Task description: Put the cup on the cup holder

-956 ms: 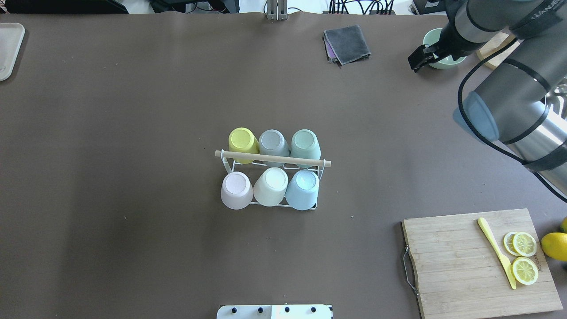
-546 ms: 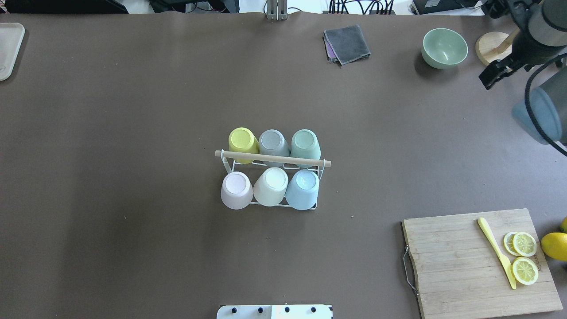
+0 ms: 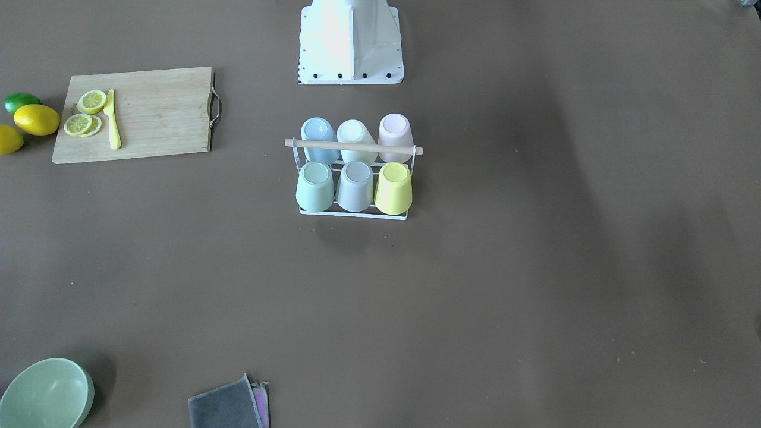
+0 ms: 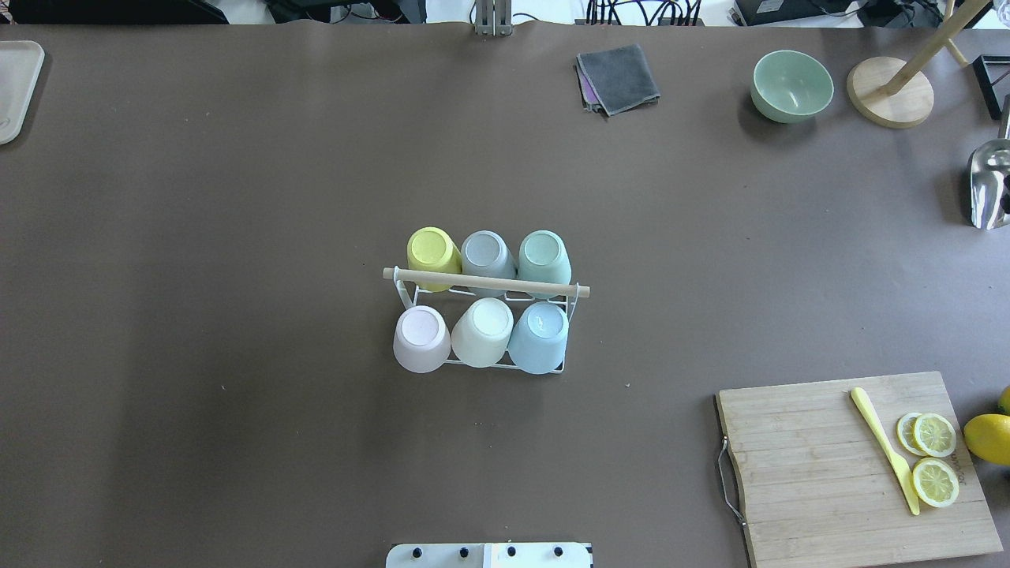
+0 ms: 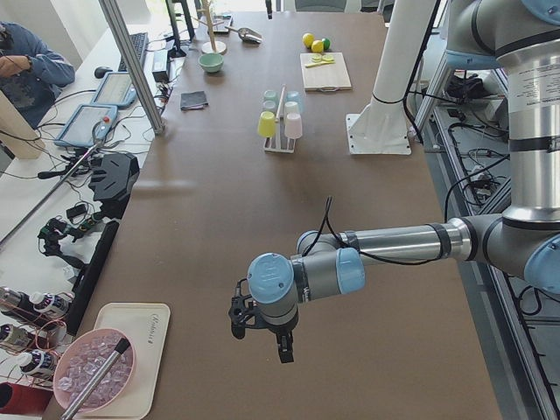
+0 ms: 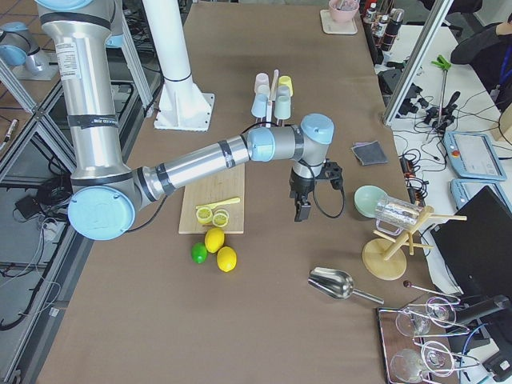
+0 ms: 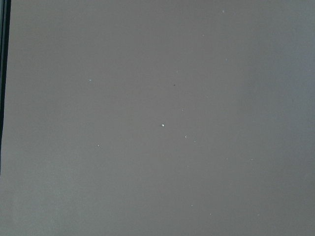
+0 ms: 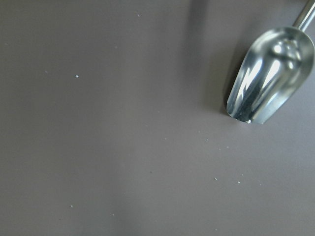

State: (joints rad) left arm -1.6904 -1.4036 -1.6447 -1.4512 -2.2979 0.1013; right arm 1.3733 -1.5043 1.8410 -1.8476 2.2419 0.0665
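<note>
The cup holder [image 4: 410,297], a white wire rack with a wooden rod [image 4: 485,282] across its top, stands mid-table. Several pastel cups sit upside down on its prongs in two rows: yellow [image 4: 432,251], grey [image 4: 488,254] and green [image 4: 544,256] behind, pink [image 4: 420,338], cream [image 4: 483,331] and blue [image 4: 540,337] in front. The rack also shows in the front view [image 3: 354,144]. My left gripper [image 5: 260,343] hangs far from it at the table's left end. My right gripper [image 6: 304,210] hangs near the cutting board. Neither holds a cup; both are open.
A cutting board [image 4: 813,473] with lemon slices and a yellow knife lies front right, a lemon [image 4: 988,438] beside it. A green bowl [image 4: 791,84], grey cloth [image 4: 618,77], wooden stand [image 4: 890,99] and metal scoop [image 8: 270,73] are at the back right. A white tray [image 4: 16,87] is far left.
The right arm has swung away to the right, from over the green bowl, and left the overhead view. The rack and cups have not moved.
</note>
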